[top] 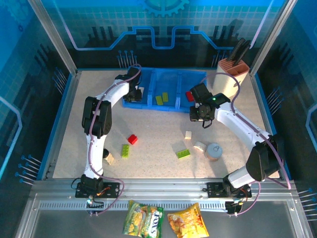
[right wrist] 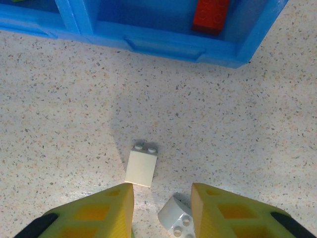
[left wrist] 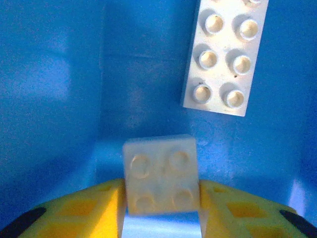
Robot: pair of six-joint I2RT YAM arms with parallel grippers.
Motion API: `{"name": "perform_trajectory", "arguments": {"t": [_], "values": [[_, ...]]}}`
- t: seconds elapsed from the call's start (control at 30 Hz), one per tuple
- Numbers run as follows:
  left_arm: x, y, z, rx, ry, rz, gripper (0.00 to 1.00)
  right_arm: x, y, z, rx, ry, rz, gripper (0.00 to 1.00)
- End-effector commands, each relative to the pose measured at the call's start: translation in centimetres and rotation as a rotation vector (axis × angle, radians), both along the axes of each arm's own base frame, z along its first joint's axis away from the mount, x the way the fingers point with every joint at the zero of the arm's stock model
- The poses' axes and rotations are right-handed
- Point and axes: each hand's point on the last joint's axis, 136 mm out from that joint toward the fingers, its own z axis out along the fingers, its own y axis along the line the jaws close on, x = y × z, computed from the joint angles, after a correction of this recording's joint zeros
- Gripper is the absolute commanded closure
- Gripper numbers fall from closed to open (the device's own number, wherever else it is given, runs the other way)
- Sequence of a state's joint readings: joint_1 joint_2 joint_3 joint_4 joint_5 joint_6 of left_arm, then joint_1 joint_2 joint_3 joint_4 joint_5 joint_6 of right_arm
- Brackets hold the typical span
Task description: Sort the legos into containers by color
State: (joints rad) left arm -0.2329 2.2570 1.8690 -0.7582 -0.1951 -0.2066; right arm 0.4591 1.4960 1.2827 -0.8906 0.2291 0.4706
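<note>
Snack bags (top: pixel 143 219) front; legos (top: pixel 132 139) on speckled tbl (top: pixel 158 124); blue walls (top: pixel 163 25).

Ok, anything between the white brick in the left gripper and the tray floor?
Nothing visible: bare tray floor below the small white brick in the left gripper; the long white brick lies apart, farther in.

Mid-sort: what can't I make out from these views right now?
- Left wrist: whether the left pincer grips the small white square studded brick; contact unclear.
- Left wrist: long white studded brick, cut off by top edge.
- Right wrist: round white studded piece, partly behind the right pincer.
</note>
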Motion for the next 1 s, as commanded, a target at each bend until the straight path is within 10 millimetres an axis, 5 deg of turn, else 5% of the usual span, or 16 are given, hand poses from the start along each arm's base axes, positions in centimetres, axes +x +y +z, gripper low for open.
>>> {"name": "perform_trajectory", "arguments": {"t": [0.0,0.57,0.97], "values": [[-0.6,0.4,-0.6,0.007,0.03,-0.001,0.56,-0.6,-0.1,0.3,-0.01,0.004,-0.008,0.64],[-1.1,-0.3,3.9,-0.056,-0.031,-0.011,0.57,-1.1,0.2,1.0,-0.018,-0.005,0.022,0.64],[-3.5,0.1,7.9,-0.098,-0.066,-0.019,0.57,-1.9,3.6,0.3,-0.04,0.026,0.182,0.64]]}}
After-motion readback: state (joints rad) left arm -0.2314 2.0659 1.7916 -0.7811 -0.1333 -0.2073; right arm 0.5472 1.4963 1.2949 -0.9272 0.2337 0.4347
